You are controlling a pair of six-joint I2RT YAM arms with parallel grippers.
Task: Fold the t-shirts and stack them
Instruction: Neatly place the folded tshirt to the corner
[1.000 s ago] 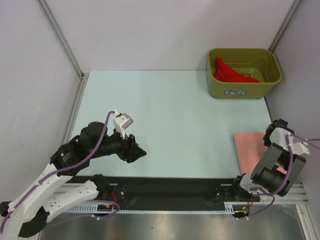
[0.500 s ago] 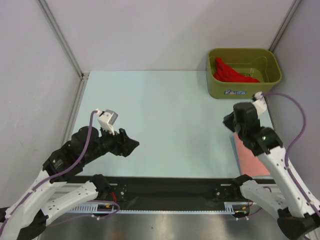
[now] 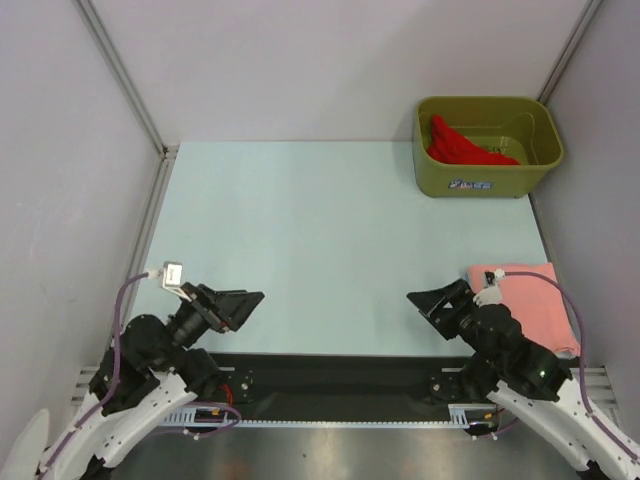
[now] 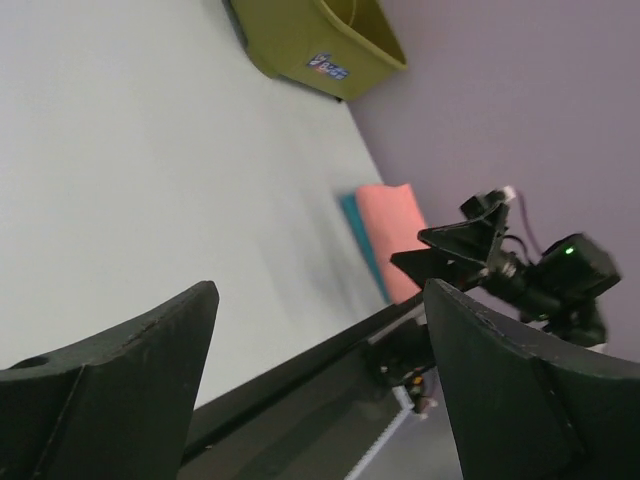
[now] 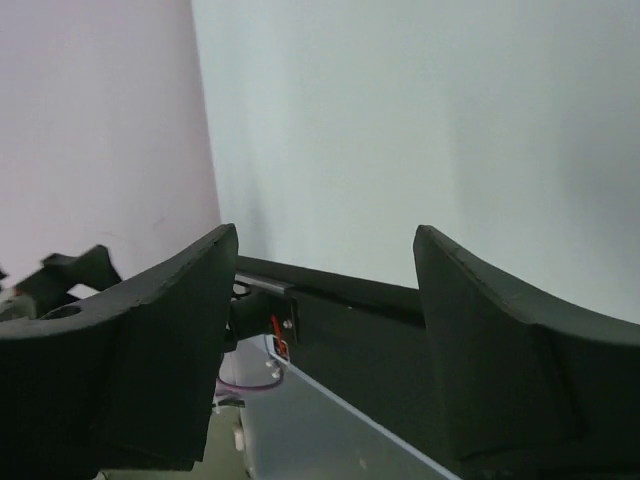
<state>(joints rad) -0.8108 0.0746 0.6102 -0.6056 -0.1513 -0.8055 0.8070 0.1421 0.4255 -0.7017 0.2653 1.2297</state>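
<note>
left gripper (image 3: 243, 305) and right gripper (image 3: 428, 302) now well above the table, jaws apart

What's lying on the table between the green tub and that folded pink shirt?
Nothing; the top view shows bare table between the tub and pink shirt.

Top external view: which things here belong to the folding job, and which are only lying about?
Belong to the job:
salmon-pink t-shirt, folded at the near right edge of the table
turquoise t-shirt, only an edge showing beside the pink one
red t-shirt, crumpled in the olive-green tub

Only there:
olive-green tub, far right corner
table
</note>
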